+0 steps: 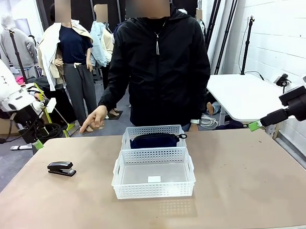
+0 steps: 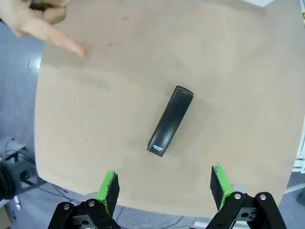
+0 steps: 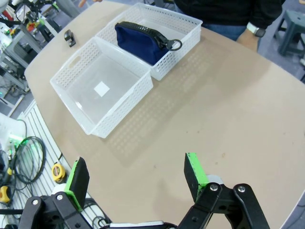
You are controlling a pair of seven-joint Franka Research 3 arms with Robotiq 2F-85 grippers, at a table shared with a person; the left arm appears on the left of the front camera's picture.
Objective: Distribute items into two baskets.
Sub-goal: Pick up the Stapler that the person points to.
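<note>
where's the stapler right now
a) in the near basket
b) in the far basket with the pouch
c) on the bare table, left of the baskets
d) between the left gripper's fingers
c: the stapler lies flat on the table, apart from and to the left of the near basket, while the pouch sits in the far basket.

Surface: tan smooth tabletop with rounded corners [image 1: 245,176], most of it bare.
Left part: small black desk stapler [image 1: 61,168], lying flat, well apart from both baskets.
Middle, near side: white perforated plastic rectangular basket [image 1: 153,189], standing upright.
Middle, far side: second white perforated plastic basket [image 1: 152,129], set right against the first one's far wall.
</note>
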